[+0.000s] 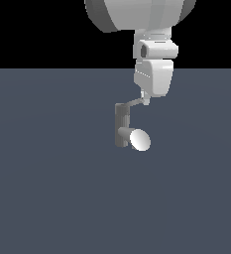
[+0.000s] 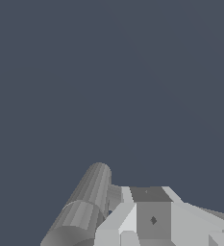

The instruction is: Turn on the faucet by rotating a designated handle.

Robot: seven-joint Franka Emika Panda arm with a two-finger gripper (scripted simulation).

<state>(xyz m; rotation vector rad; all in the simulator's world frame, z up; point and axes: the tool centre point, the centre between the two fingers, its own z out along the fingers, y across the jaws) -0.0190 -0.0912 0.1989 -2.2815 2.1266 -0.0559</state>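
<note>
**Fingers at the handle tip, turn not yet made**

The tabletop point(image 1: 47, 198) is a plain blue-grey field. Above it hangs the white arm point(image 1: 154, 54), pointing down. The faucet point(image 1: 122, 124) stands just below and to the exterior view's left of the fingers point(image 1: 145, 99): an upright grey post with a stubby spout point(image 1: 137, 139) ending in a pale oval face. The handle point(image 1: 135, 102) runs sideways from the post's top to the fingers, and its far end seems to touch them. Whether the fingers are parted or closed on the lever I cannot tell; they are too small here.

The likely risk is slipping: contact sits at the very tip of a thin bar, so a sideways push could slide off the end, or ride over it, without rotating it.

The exterior view shows the whole fixture and the lower part of the arm. The wrist view shows only the post point(image 2: 87, 202) close up beside pale blocky parts, hardly the lever.
</note>
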